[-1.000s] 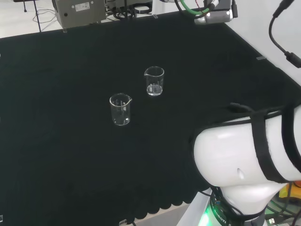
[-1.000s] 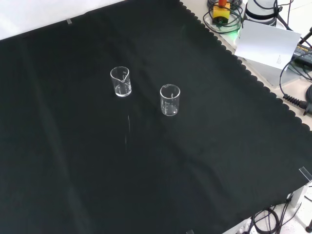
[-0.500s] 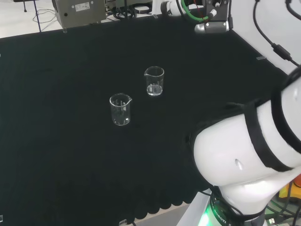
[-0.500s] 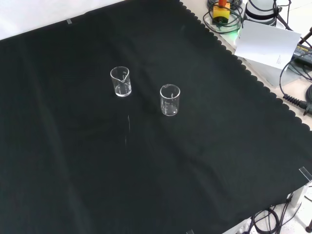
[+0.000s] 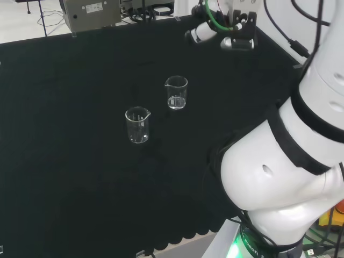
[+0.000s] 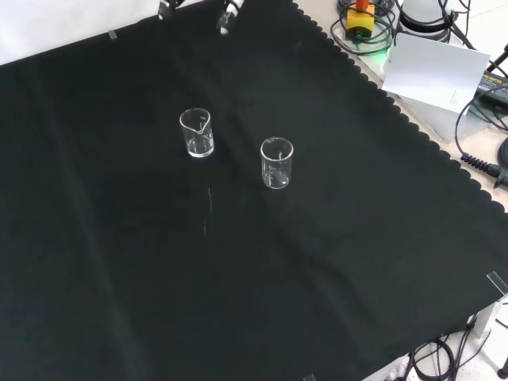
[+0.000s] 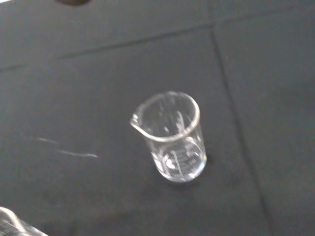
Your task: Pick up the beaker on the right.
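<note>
Two empty clear glass beakers stand upright on the black cloth. In the head view one beaker (image 5: pixel 176 92) stands right of and beyond the other beaker (image 5: pixel 137 124). The front view shows the first as the upper-left beaker (image 6: pixel 197 132) and the second as the lower-right beaker (image 6: pixel 277 163). The hand (image 5: pixel 200 32) hovers in the air beyond and to the right of both in the head view, touching nothing. Its fingertips (image 6: pixel 228 17) enter at the front view's top, straight and spread. In the wrist view one beaker (image 7: pixel 172 137) is central, and a glass rim (image 7: pixel 10 223) shows at the corner.
The arm's big white links (image 5: pixel 285 161) stand at the head view's right. A grey box (image 5: pixel 88 13) and cables lie past the cloth's far edge. In the front view, a white sheet (image 6: pixel 436 71) and cables lie off the scalloped cloth edge (image 6: pixel 413 127).
The arm has swung and the hand has moved left and lower in the head view, toward the beakers. Its fingertips now enter the front view's top. Both beakers stay put.
</note>
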Tool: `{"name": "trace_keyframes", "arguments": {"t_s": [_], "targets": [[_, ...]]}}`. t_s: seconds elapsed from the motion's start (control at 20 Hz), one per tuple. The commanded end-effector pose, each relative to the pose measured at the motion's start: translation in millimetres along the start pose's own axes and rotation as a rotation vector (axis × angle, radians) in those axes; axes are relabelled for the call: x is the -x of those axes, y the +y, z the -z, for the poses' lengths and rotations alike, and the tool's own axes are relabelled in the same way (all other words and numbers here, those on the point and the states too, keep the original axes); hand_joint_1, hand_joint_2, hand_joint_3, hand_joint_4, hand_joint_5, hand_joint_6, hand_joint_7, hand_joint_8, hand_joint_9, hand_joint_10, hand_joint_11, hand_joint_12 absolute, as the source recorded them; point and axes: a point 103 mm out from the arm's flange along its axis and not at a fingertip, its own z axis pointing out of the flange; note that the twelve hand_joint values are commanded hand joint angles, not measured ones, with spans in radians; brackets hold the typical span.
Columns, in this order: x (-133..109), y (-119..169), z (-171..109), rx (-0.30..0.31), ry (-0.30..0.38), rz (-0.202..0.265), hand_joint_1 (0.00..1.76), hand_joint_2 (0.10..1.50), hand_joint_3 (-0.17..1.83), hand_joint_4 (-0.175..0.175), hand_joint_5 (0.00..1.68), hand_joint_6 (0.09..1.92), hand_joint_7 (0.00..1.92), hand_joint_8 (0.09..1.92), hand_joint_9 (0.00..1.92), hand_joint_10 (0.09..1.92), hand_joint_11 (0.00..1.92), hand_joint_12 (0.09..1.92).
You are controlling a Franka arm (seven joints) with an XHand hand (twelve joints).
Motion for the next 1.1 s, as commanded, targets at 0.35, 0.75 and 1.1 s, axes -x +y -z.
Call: {"name": "trace_keyframes", "arguments": {"t_s": [0.35,0.75,1.1], "targets": [[37,67,-61,0.019,0.126,0.053,0.77,0.70,0.50,-0.015,0.44,0.09,0.21,0.60,0.35,0.66,0.03,1.40],[48,79,-88,-0.017,0.174,0.077,0.78,0.69,0.53,-0.016,0.45,0.09,0.21,0.60,0.36,0.67,0.04,1.40],[57,83,-102,-0.029,0.191,0.080,0.79,0.68,0.53,-0.018,0.47,0.09,0.21,0.60,0.37,0.67,0.04,1.40]]}}
